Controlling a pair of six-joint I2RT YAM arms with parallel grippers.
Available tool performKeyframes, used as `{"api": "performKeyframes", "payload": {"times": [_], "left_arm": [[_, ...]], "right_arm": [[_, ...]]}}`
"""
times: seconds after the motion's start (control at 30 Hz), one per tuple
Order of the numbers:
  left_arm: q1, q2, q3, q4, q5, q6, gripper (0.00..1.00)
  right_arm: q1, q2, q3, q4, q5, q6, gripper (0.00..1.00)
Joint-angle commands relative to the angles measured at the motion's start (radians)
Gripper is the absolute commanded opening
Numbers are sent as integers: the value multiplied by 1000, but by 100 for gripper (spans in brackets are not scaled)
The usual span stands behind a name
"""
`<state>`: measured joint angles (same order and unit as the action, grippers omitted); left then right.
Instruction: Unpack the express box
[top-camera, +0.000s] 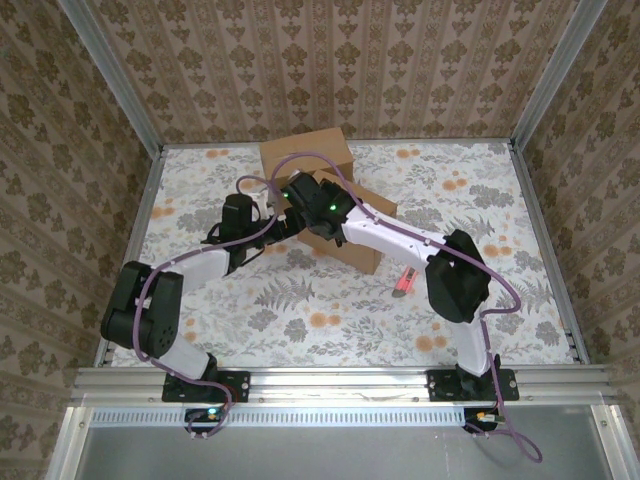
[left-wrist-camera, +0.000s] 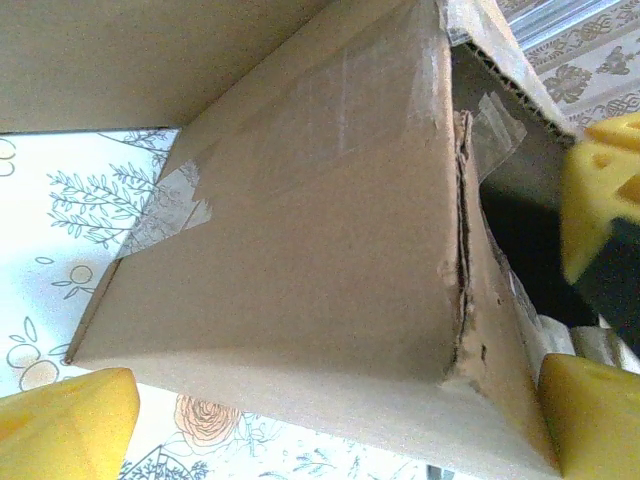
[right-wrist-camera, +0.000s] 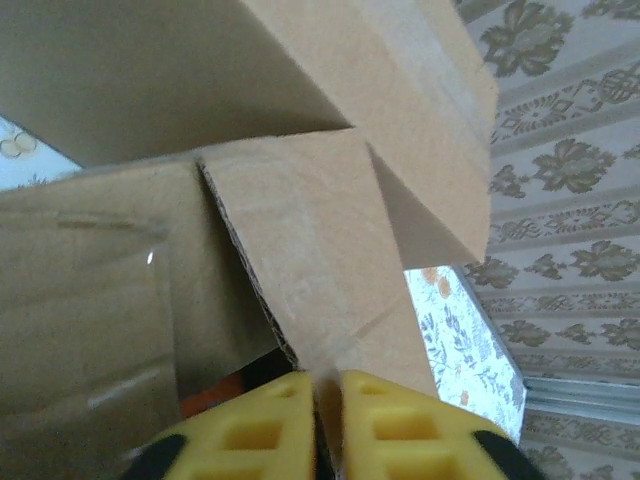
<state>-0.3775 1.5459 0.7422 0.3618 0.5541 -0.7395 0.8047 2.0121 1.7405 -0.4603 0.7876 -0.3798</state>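
The box (top-camera: 310, 155) sits at the far middle of the table (top-camera: 480, 200). The right gripper (right-wrist-camera: 325, 385) is closed narrow on the edge of a flap (right-wrist-camera: 310, 260), probably to pull the top open. The left gripper (left-wrist-camera: 325, 420) is spread wide, its fingers (left-wrist-camera: 60, 425) either side of a taped box corner, likely bracing the box against sliding.
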Motion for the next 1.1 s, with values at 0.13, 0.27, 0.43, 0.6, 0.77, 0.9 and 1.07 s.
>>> {"api": "performKeyframes", "payload": {"times": [0.13,0.27,0.43,0.6,0.77,0.9,1.07], "left_arm": [[9,43,-87,-393,-84,150,100],[14,49,-87,-423,-92,165,100],[19,58,-89,-455,-96,185,100],[23,72,-110,-454,-98,190,100],[25,102,-130,-430,-99,187,100],[25,133,-134,-403,-88,181,100],[25,142,-129,-386,-61,178,100]], "right_arm": [[-80,-12,84,87,121,10,0],[-107,-30,108,12,101,63,0],[-154,-68,99,-37,94,136,0],[-206,-115,69,-44,94,182,0],[-250,-154,49,-47,94,225,0],[-273,-177,38,-59,58,246,0],[-280,-197,25,-112,14,289,0]]}}
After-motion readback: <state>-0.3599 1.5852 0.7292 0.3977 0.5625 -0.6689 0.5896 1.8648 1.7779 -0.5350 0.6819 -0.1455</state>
